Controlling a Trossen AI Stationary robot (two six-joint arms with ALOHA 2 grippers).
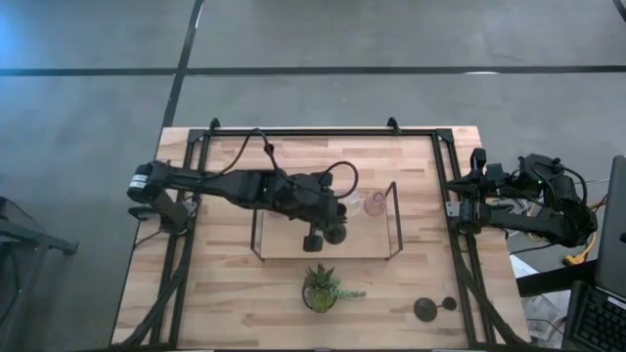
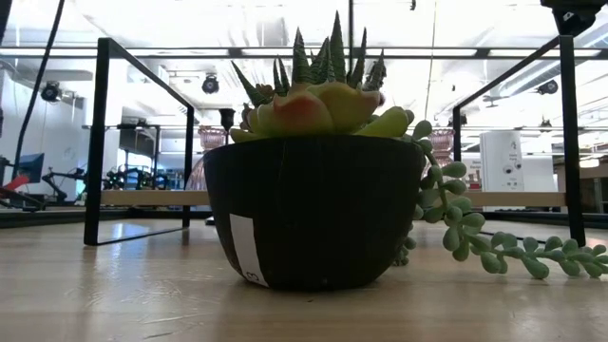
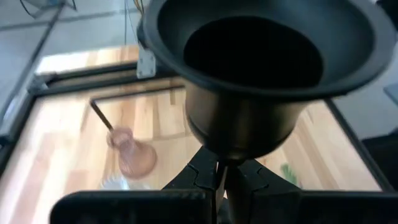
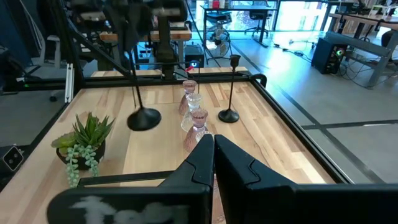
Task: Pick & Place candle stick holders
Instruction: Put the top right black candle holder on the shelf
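Potted plant (image 1: 321,288) blocks front centre, wire tray frame (image 1: 395,217) fences middle, left tabletop (image 1: 210,284) open

A grey concrete floor (image 1: 323,39) surrounds the light wooden table (image 1: 235,293), crossed by dark seams running left to right and one angled line on the far left. Level across the table, a bright ceiling (image 2: 237,24) with long light strips and small black spotlights (image 2: 210,84) spreads overhead. Far behind stand desks and shelves with equipment, and a white cabinet (image 2: 501,161) on the right. Past the table's far side, large windows (image 4: 292,12) let in daylight over desks and a floor fan (image 4: 219,32).
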